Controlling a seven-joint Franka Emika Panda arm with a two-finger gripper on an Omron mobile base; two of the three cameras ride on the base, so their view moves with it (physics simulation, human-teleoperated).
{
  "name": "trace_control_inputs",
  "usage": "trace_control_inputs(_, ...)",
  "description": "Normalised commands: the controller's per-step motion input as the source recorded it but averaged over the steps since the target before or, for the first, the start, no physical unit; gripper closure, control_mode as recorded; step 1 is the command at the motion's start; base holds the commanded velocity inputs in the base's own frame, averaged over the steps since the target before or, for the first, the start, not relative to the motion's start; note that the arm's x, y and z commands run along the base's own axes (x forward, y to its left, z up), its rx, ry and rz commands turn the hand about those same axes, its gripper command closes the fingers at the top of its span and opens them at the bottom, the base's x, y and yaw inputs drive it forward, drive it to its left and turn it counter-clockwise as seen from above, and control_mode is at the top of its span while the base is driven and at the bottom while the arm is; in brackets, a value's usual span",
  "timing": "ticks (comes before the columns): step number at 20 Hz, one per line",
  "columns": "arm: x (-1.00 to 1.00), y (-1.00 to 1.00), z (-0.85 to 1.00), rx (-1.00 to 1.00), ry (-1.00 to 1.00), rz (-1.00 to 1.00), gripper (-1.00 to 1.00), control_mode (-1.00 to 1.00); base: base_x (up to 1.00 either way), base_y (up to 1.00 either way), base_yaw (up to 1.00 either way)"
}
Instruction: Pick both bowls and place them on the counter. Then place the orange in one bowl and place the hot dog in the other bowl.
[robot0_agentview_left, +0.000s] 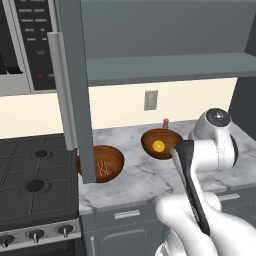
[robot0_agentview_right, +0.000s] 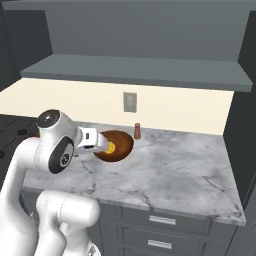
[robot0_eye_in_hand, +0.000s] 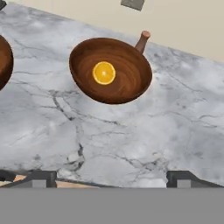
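Observation:
Two reddish-brown bowls stand on the marble counter (robot0_agentview_left: 145, 182). The left bowl (robot0_agentview_left: 107, 164) holds the hot dog (robot0_agentview_left: 102, 166) and is partly hidden by an open cabinet door. The right bowl (robot0_agentview_left: 159, 144) holds the orange (robot0_agentview_left: 158, 146). From the right base view, this bowl (robot0_agentview_right: 120, 145) with the orange (robot0_agentview_right: 111, 148) sits just past my hand. In the hand view, my gripper (robot0_eye_in_hand: 111, 178) is open and empty, back from and above the bowl (robot0_eye_in_hand: 111, 72) with the orange (robot0_eye_in_hand: 104, 73). The other bowl's rim (robot0_eye_in_hand: 3, 61) shows at the left edge.
A small brown shaker (robot0_agentview_left: 165, 123) stands just behind the orange's bowl, below a wall outlet (robot0_agentview_left: 150, 100). The open grey cabinet door (robot0_agentview_left: 75, 90) hangs over the counter's left end. A black stovetop (robot0_agentview_left: 35, 185) lies left, a microwave (robot0_agentview_left: 25, 45) above it. Bare marble (robot0_agentview_right: 185, 165) stretches right.

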Motion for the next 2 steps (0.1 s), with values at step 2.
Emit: trace_control_inputs(2,-0.66,0.15,0.22,0.0,-0.1,0.0,-1.0,-1.0,0.0,0.0,0.0)
